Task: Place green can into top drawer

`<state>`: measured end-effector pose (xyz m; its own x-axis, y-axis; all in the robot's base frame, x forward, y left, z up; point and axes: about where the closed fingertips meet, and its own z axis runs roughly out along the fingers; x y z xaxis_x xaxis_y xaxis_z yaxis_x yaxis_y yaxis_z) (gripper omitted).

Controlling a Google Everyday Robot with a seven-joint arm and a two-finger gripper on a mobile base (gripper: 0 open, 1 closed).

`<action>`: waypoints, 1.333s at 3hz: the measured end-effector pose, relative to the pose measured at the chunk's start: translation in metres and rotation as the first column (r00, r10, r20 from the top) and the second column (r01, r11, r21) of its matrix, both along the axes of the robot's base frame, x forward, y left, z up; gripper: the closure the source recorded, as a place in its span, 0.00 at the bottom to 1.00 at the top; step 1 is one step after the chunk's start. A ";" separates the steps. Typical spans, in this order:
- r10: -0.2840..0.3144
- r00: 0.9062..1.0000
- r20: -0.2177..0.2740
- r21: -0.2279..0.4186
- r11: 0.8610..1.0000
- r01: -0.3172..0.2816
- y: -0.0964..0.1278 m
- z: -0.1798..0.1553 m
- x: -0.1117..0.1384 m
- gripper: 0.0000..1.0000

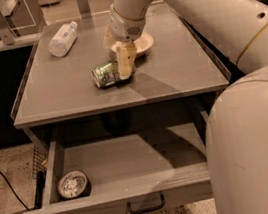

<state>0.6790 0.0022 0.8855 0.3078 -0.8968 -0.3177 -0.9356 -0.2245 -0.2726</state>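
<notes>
The top drawer (114, 206) stands pulled out below the front edge of the table (180, 76), its flat front panel nearest and a dark bar handle (146, 209) at the middle of that panel. In the drawer's front left corner sits a round silver-topped can (73, 184); the rest of the drawer floor is bare grey.

On the table, nearer the front edge than the back and a little left of centre, the green can (104, 75) lies on its side, its length running left to right. The gripper (124, 72) is down at the can's right end, with a pale part of it in front of the can there; it stands partly open.

Just behind the gripper rests a shallow pale bowl (145, 41), partly hidden by the wrist. The arm (183, 0) reaches in from the right. Near the back left corner a white plastic bottle (62, 39) lies on its side.
</notes>
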 end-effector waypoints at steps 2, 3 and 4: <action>-0.028 0.998 -0.063 -0.020 0.999 0.026 -0.005 -0.031 0.002 0.26; -0.027 0.996 -0.083 -0.029 0.999 0.025 -0.004 -0.041 0.001 0.28; -0.023 0.996 -0.090 -0.034 0.999 0.020 -0.002 -0.044 -0.001 0.43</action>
